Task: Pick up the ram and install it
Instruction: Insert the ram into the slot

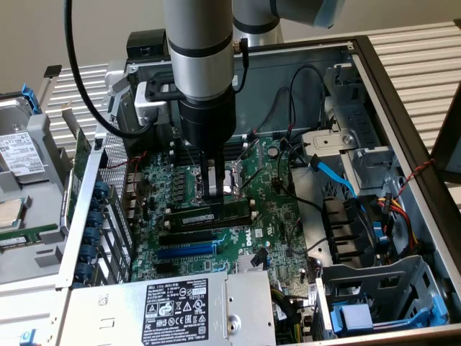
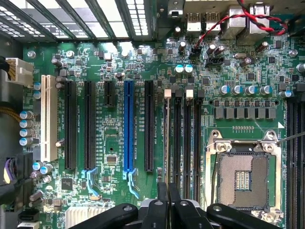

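blue slot: between black slots | CPU socket: pins exposed | power supply: label up | hard drive: outside case

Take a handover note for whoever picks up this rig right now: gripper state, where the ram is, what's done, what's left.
Gripper: shut, pointing straight down over the motherboard, fingertips at the ram's top edge. I can't tell whether it is pinching or only pressing.
Ram: standing on edge in a black memory slot, between the open CPU socket and the blue slot.
Done: ram picked up and brought to its slot.
Left: full seating and latching are not confirmed.
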Motion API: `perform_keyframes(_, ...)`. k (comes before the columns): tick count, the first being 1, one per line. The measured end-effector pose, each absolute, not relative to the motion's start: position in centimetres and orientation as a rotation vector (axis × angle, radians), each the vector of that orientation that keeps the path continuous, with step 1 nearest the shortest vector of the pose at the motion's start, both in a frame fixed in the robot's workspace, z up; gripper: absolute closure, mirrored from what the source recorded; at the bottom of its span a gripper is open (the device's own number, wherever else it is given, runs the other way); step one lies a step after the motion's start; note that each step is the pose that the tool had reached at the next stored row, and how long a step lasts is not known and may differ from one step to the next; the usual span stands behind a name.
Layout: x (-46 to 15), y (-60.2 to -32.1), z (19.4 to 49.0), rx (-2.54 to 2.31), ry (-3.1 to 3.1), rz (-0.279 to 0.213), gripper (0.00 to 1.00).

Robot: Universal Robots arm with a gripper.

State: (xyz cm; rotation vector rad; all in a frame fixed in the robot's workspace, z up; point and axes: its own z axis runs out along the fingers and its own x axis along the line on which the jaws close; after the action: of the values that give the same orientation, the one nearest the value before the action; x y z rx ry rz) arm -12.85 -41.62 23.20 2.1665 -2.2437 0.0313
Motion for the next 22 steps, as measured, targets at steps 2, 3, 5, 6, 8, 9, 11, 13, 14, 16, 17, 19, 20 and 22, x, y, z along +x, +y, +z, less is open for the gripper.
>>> perform_keyframes(2,-12.84,-41.62,23.17,2.167,-2.244,0.031,0.88)
perform_keyframes(3,-12.84,-41.61,23.16,2.167,-2.244,0.031,0.88)
perform_keyframes(5,-12.84,-41.61,23.15,2.167,-2.245,0.030,0.88)
perform_keyframes(6,-12.84,-41.61,23.15,2.168,-2.245,0.029,0.88)
perform_keyframes(8,-12.84,-41.61,23.15,2.168,-2.245,0.028,0.88)
perform_keyframes(9,-12.84,-41.61,23.16,2.168,-2.246,0.027,0.88)
perform_keyframes(11,-12.84,-41.62,23.16,2.169,-2.247,0.025,0.88)
perform_keyframes(13,-12.84,-41.63,23.16,2.171,-2.248,0.023,0.88)
perform_keyframes(14,-12.84,-41.64,23.15,2.171,-2.248,0.021,0.88)
perform_keyframes(16,-12.84,-41.74,23.14,2.172,-2.249,0.020,0.88)
perform_keyframes(17,-12.84,-41.80,23.13,2.172,-2.249,0.020,0.88)
perform_keyframes(19,-12.84,-41.86,23.13,2.172,-2.250,0.020,0.88)
perform_keyframes(20,-12.85,-41.87,23.12,2.172,-2.250,0.019,0.88)
perform_keyframes(22,-12.84,-41.88,23.12,2.173,-2.251,0.017,0.88)
